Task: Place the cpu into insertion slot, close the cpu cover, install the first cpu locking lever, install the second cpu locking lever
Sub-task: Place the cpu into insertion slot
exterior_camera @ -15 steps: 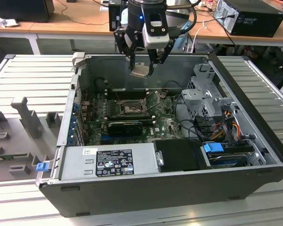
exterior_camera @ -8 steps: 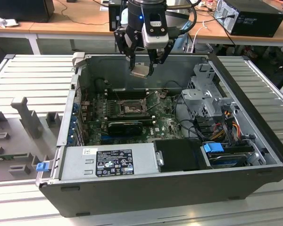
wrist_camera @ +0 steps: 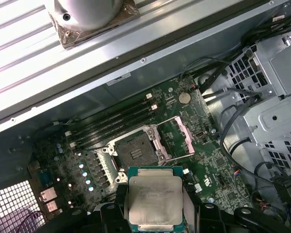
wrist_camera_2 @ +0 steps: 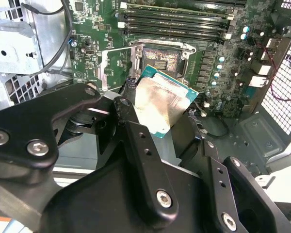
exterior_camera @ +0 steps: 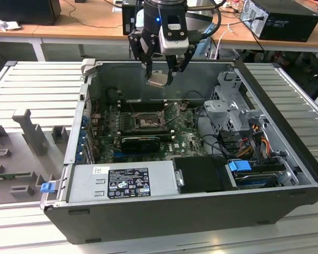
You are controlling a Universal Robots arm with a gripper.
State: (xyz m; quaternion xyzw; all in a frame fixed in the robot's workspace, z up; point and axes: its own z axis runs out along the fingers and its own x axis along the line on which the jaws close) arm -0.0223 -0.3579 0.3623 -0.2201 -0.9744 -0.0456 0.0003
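Observation:
My gripper (exterior_camera: 159,78) is shut on the cpu (exterior_camera: 158,80), a flat square chip with a pale metal face. It hangs above the board in the open computer case, in front of its back wall. In the second wrist view the cpu (wrist_camera_2: 162,104) (wrist_camera: 155,199) sits tilted between the black fingers (wrist_camera_2: 131,121), well above the board. The insertion slot (exterior_camera: 147,121) (wrist_camera_2: 160,60) (wrist_camera: 136,153) lies bare on the green board, with nothing in it. The cpu cover (wrist_camera: 177,138) (wrist_camera_2: 114,68) stands flipped open beside the socket.
Long memory slots (wrist_camera_2: 174,19) (wrist_camera: 111,124) run beside the socket. A black finned card (exterior_camera: 140,142) lies in front of it, then the power supply (exterior_camera: 122,182). A metal drive cage (exterior_camera: 230,114) and cables (exterior_camera: 254,137) fill the exterior view's right. A grey foam tray (exterior_camera: 21,148) sits outside.

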